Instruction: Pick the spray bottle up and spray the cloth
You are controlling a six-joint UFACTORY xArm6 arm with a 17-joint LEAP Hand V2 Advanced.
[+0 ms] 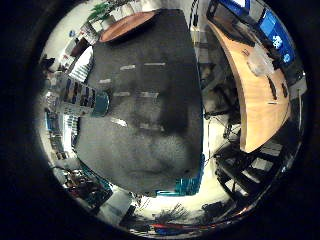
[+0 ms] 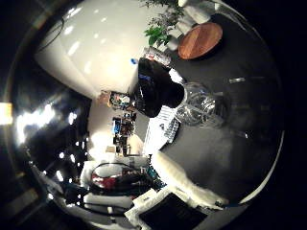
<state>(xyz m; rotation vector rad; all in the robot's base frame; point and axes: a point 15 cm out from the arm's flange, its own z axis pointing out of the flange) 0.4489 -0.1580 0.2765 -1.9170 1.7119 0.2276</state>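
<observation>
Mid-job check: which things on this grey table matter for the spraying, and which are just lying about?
For the job:
- spray bottle, clear with a black head
- white cloth, by the look of it, on the grey table

Lying about:
- round wooden board
- green plant

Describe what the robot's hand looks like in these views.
Little of the hand shows: a long, rounded white part reaches in from the edge of the thumb side view, beside a flat black block framed in white. A small teal piece in the other view may also belong to it.
</observation>
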